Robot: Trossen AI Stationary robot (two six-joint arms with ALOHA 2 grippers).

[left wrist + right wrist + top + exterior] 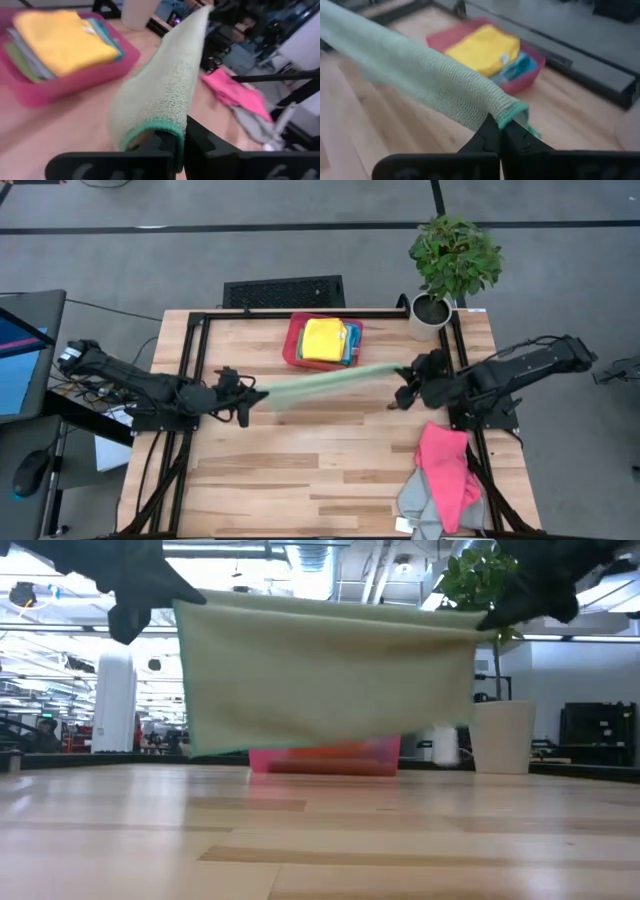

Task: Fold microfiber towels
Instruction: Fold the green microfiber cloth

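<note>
Overhead, left tool and right tool each pinch the stretched green towel; no legible writing.

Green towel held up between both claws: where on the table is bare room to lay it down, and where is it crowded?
The green towel hangs stretched between the left claw and right claw. Bare wood runs beneath it and across the table's near-middle and left. Crowded spots: the red tray with folded towels behind, and the pink towel and grey towel heaped at the right near corner.
</note>
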